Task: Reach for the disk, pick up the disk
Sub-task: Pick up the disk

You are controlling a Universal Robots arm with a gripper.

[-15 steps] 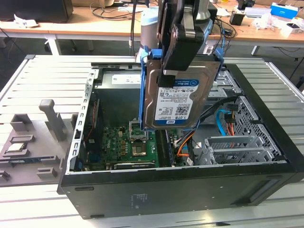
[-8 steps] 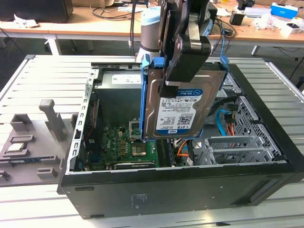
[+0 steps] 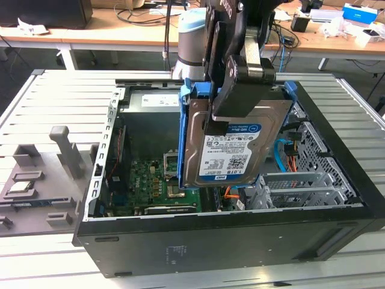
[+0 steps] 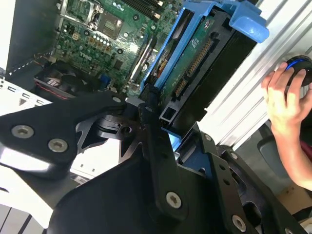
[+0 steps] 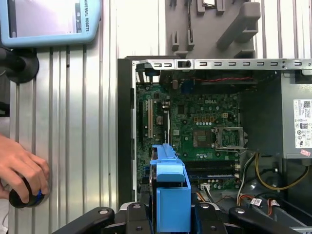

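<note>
The disk (image 3: 231, 150) is a silver-grey hard drive with a white-and-blue label and blue side rails. It hangs upright above the open computer case (image 3: 240, 241), label facing the camera in the exterior view. My gripper (image 3: 233, 114) is shut on it from above, one black finger pressed over its labelled face. In the second wrist view the disk (image 4: 195, 63) stands edge-on between the black fingers (image 4: 146, 114). In the first wrist view its blue rail (image 5: 171, 195) rises from the gripper (image 5: 168, 217) over the motherboard.
Inside the case lie the green motherboard (image 3: 156, 183) and a metal drive cage (image 3: 313, 174) with orange and blue cables. A grey fixture (image 3: 60, 156) sits on the slatted table at the exterior view's left. A person's hand (image 5: 22, 168) rests on a round black-and-blue knob beside the case.
</note>
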